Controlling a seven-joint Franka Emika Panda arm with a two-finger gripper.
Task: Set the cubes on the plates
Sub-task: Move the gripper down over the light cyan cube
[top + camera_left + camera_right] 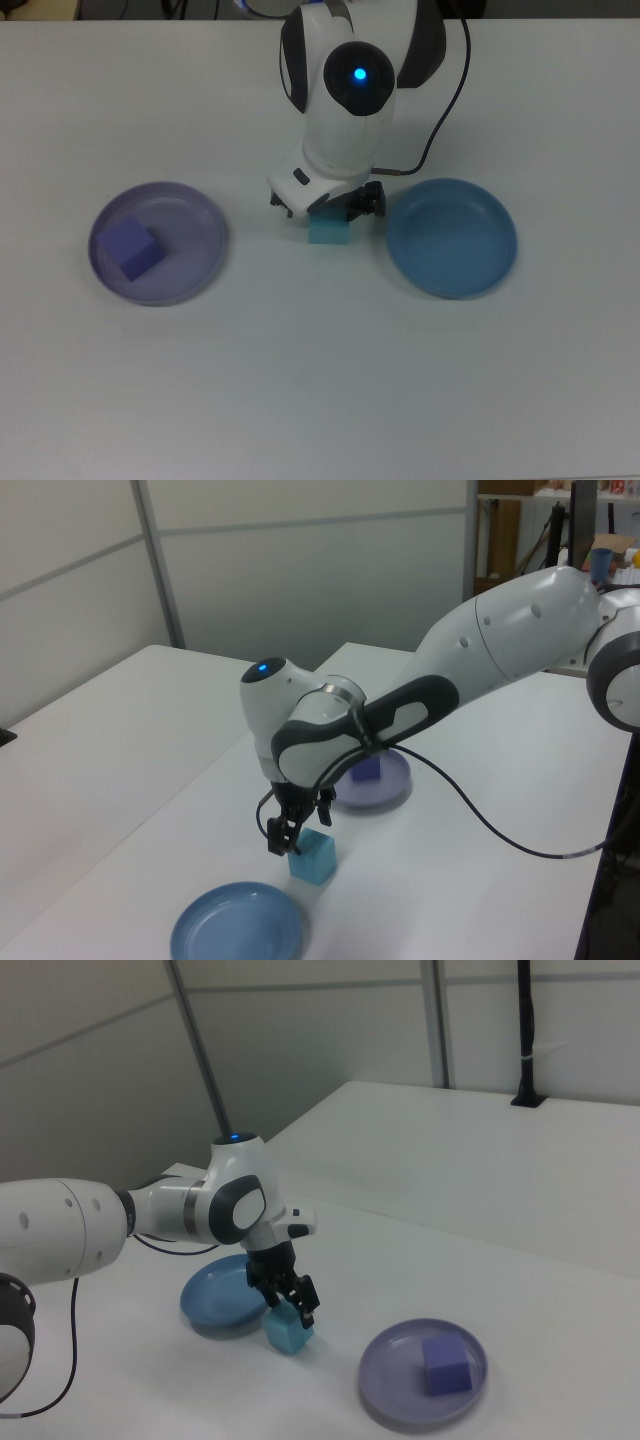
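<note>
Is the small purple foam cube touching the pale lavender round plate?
Touching. The right view shows the purple cube resting inside the lavender plate, on its floor; the top view agrees.

A large white table [120, 780] with a smooth matte top fills most of the scene. In the left view a second white tabletop [500, 710] joins it further back, with a thin seam between the two. Behind the tables stands a pale grey panelled wall [300, 570], divided by a slim upright metal strip [158, 560] and a horizontal line. At the left view's far right, shelving [520, 510] with assorted items shows, too cluttered to make out. In the right view the same kind of pale wall [330, 1040] runs behind the table, and a dark upright pole [526, 1035] rises from a black base at the table's far edge. Lighting is soft and even, with faint shadows.
</note>
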